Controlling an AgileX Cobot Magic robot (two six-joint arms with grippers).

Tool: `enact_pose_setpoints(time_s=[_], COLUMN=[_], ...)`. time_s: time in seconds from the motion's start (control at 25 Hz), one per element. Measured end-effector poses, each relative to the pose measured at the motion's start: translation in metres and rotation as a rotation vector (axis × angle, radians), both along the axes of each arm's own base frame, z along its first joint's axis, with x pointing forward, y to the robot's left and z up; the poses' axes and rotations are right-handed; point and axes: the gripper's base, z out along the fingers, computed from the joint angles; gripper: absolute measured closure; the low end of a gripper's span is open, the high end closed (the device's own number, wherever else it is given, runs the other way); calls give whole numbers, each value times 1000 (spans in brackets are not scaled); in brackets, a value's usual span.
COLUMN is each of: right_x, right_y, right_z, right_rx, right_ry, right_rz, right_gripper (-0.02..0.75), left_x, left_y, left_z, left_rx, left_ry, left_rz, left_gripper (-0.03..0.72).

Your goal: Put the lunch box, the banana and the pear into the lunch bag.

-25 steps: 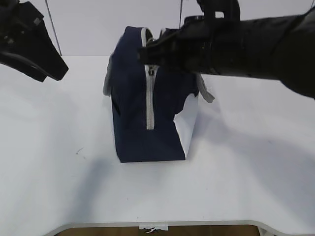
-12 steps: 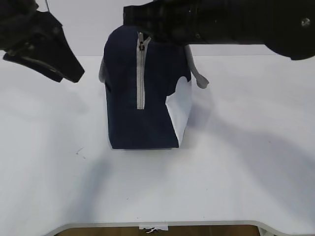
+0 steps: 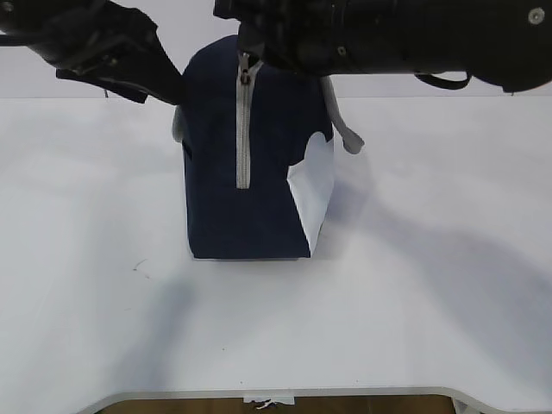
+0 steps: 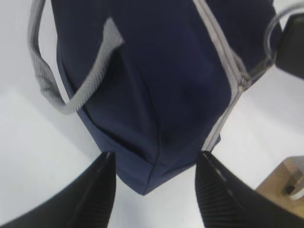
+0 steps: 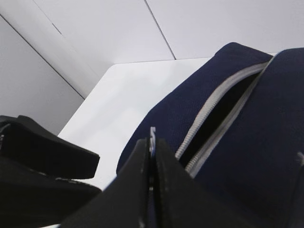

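The navy lunch bag (image 3: 259, 172) stands upright mid-table, its grey zipper (image 3: 242, 129) running down the near face. My right gripper (image 3: 248, 53) is at the bag's top, shut on the metal ring pull (image 4: 271, 33); in the right wrist view (image 5: 152, 142) a thin metal piece is pinched between the jaws. The zipper gapes partly open along the top (image 5: 216, 121). My left gripper (image 3: 170, 86) is open and empty, close to the bag's upper left; its fingers straddle a bag corner (image 4: 155, 159). The lunch box, banana and pear are out of view.
Grey strap handles hang on both sides of the bag (image 3: 343, 134) (image 4: 47, 80). The white table's front edge (image 3: 276, 392) is near the bottom of the exterior view. A white wall stands behind the table.
The bag has shifted left and stands straighter. My right gripper moved up and back with the pull. My left gripper moved right, up to the bag.
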Motion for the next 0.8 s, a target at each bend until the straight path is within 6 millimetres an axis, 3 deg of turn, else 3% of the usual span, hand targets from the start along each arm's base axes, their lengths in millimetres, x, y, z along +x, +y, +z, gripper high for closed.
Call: enact_pose_setpoints(time_s=[0.4, 0.64, 0.8], right_x=[0, 0, -1], right_y=[0, 0, 0], right_z=[0, 0, -1], right_rx=[34, 37, 32], right_ry=[25, 31, 42], right_rz=[-12, -13, -12], right_gripper=[737, 737, 737], left_x=[3, 12, 12], left_y=[-5, -12, -13], left_z=[2, -14, -14], left_rx=[-48, -79, -87], left_ry=[-41, 14, 14], left_rz=[-33, -40, -53], left_gripper=[279, 281, 367])
